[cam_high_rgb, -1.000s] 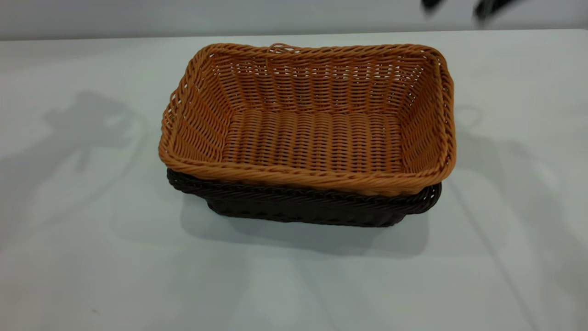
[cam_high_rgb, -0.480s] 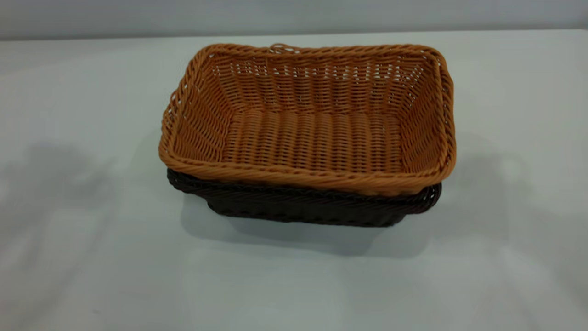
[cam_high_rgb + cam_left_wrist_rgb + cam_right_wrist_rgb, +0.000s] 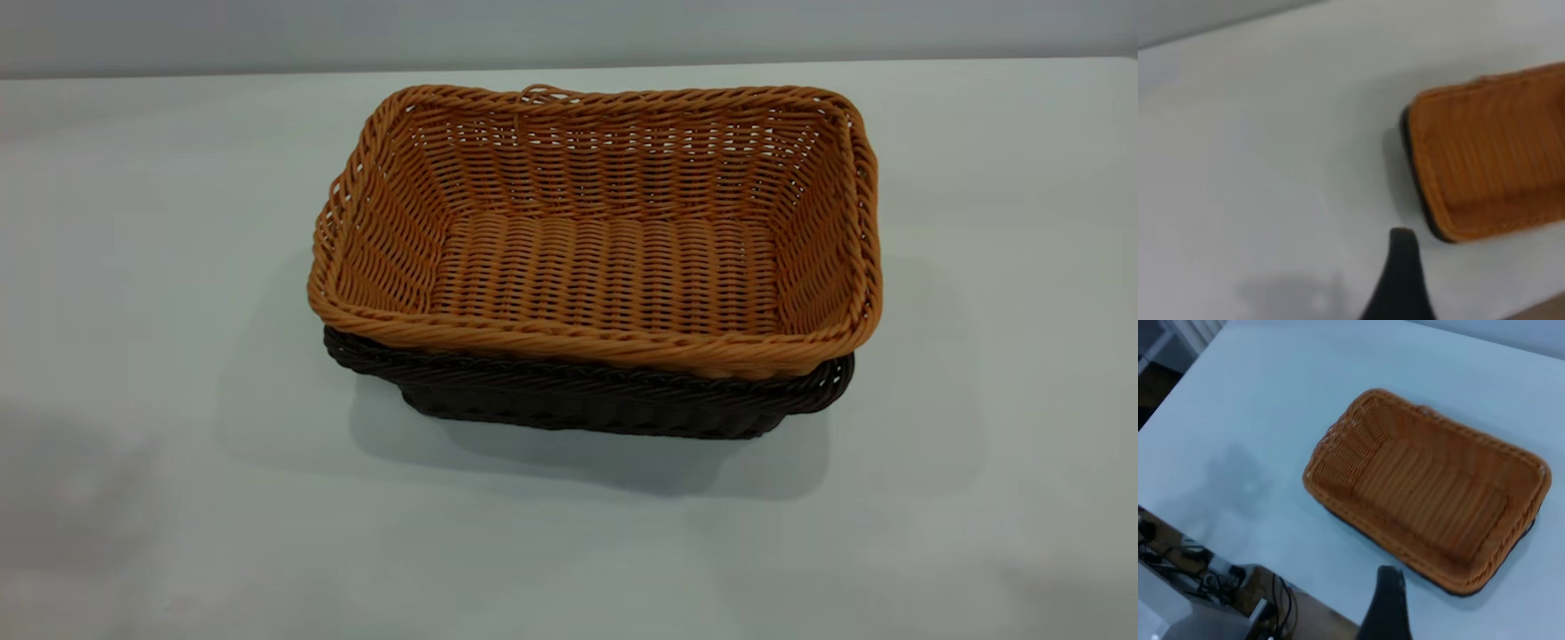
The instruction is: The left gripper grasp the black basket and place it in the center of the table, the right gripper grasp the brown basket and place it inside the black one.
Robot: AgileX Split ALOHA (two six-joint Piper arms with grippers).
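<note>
You see the brown basket (image 3: 594, 233) nested inside the black basket (image 3: 587, 402) at mid-frame on the table (image 3: 133, 267); nothing lies in it. Neither gripper appears in the exterior view, so their jaws cannot be told. The arm shadows seen earlier have faded.

Soft even overhead light, faint shadows on the table (image 3: 178, 267), blurry left wrist view.
</note>
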